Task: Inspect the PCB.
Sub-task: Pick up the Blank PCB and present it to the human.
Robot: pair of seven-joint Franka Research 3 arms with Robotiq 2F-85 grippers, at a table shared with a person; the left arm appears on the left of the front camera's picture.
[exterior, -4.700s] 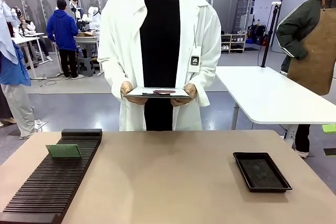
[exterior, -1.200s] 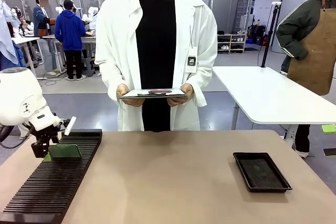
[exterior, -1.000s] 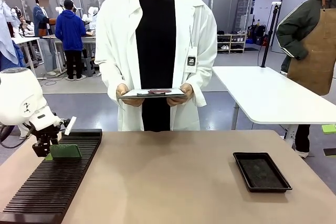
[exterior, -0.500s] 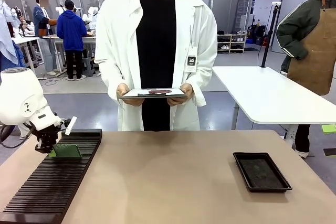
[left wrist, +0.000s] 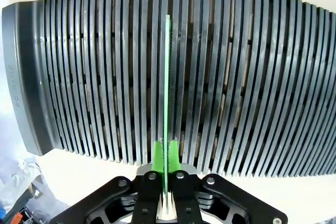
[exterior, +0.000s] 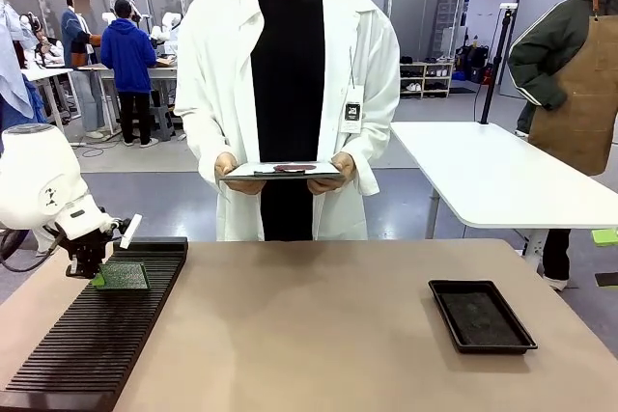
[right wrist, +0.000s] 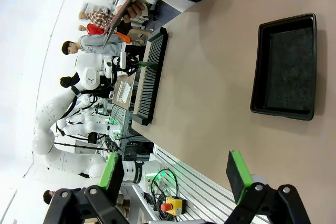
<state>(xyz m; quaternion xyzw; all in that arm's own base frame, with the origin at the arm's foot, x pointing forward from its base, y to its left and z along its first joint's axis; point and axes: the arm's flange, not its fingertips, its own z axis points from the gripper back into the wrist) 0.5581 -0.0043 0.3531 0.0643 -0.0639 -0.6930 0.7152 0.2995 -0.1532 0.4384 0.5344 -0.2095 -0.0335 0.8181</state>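
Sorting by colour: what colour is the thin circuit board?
Thin circuit board: bright green, best in left wrist view.

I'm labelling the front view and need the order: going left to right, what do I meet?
left end effector → PCB → tablet-like slab → black tray

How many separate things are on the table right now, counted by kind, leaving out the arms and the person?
Black slotted rack: 1
PCB, standing on edge in a rack slot: 1
Shallow black tray: 1
Total: 3
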